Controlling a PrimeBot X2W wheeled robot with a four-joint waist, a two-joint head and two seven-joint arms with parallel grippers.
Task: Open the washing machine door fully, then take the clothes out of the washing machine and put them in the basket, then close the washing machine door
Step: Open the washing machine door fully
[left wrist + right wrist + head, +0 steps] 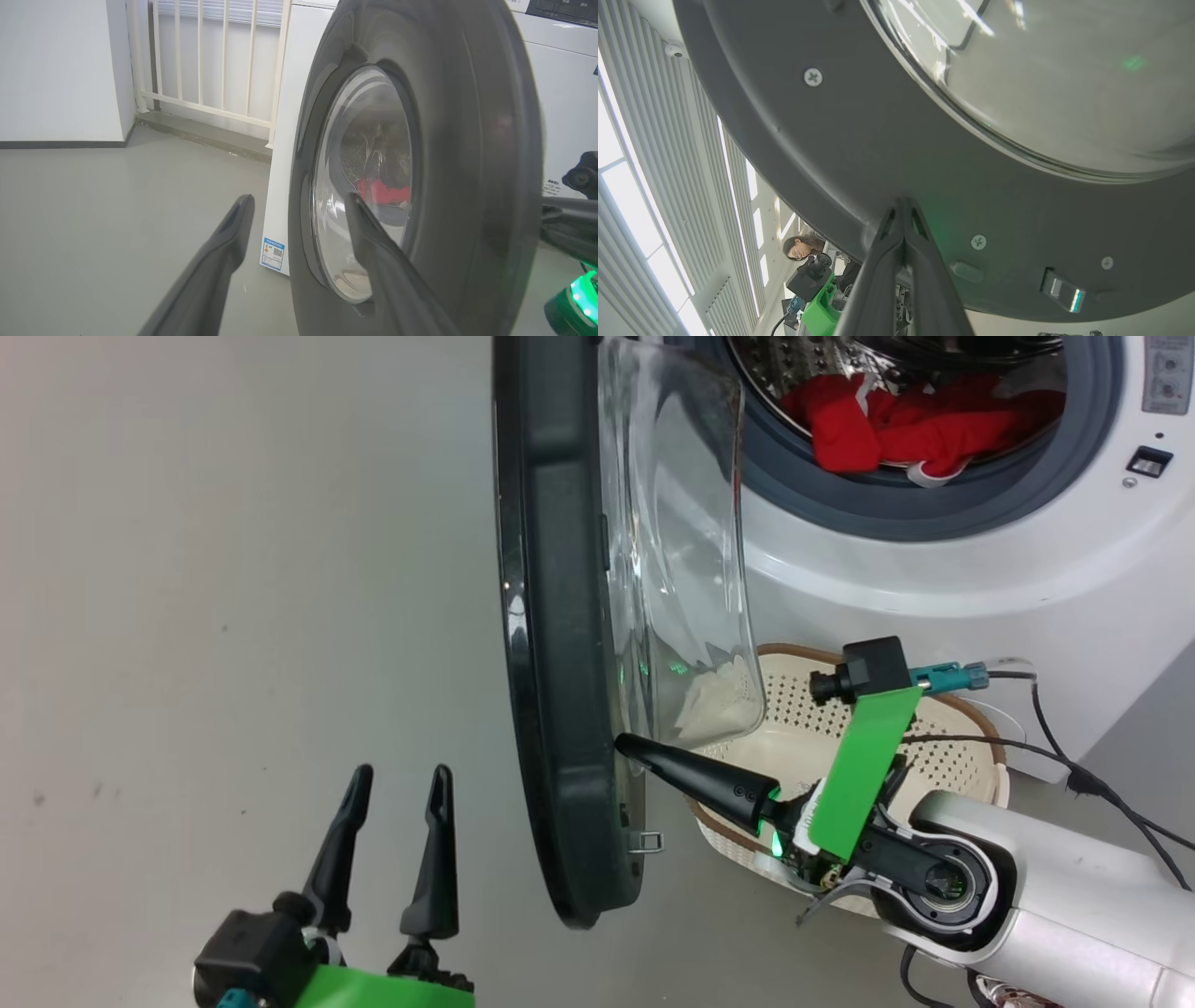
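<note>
One risk: the left gripper (401, 773) hangs, jaws apart, outside the washing machine door (551, 616), while the right gripper (624, 743), jaws together, bears on its inner rim and may slip off the curve, letting it swing back toward the clothes (896, 425) in the drum (784, 359) beyond.

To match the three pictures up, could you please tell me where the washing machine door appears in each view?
Head view: the door stands edge-on in the centre, running from top to bottom.
Left wrist view: its outer face spans the right half.
Right wrist view: its inner side spans the upper frame.
Shared landmark: the shut right gripper, tips at the door's inner rim; it also juts in at the left wrist view's right edge.
</note>
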